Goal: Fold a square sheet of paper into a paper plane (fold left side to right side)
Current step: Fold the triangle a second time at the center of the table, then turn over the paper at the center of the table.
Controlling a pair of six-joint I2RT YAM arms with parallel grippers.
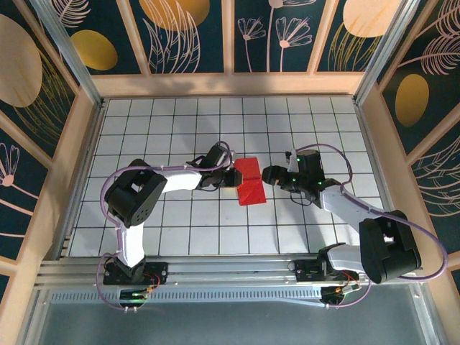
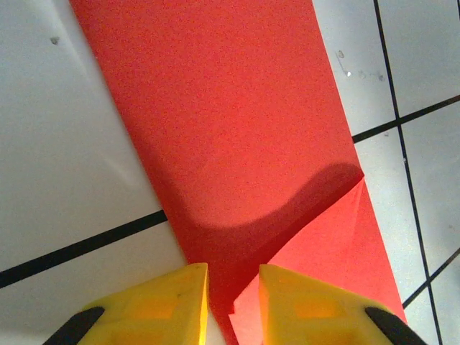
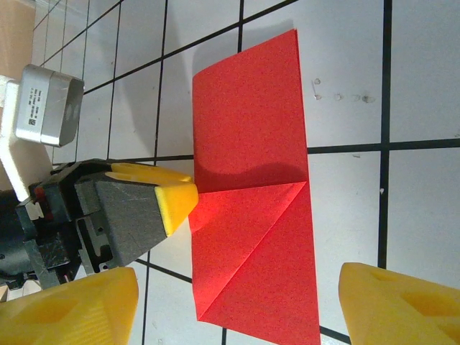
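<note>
Currently the red sheet of paper [image 1: 249, 181] lies flat near the middle of the bench [image 1: 180, 230], folded into a narrow rectangle that runs from near to far. Its surface is thin, matte and smooth, with crisp straight edges. The far half is plain. The near half carries a sharp diagonal crease that marks off a triangular flap, and a straight line across the middle divides the two halves. The bench is smooth and white, ruled into square tiles by thin black lines, with a few small scuffs beside the paper.

The left gripper [image 1: 231, 176] sits at the sheet's left edge, level with that middle line. Its blocky yellow fingertips [image 2: 169, 305] stand close together, with a slim gap through which red paper shows; whether they pinch the edge I cannot tell. The right gripper [image 1: 270, 175] is just to the right of the sheet and released. In the right wrist view its wedge-shaped yellow fingertips [image 3: 72, 309] are spread wide, with the creased end of the strip between them.
</note>
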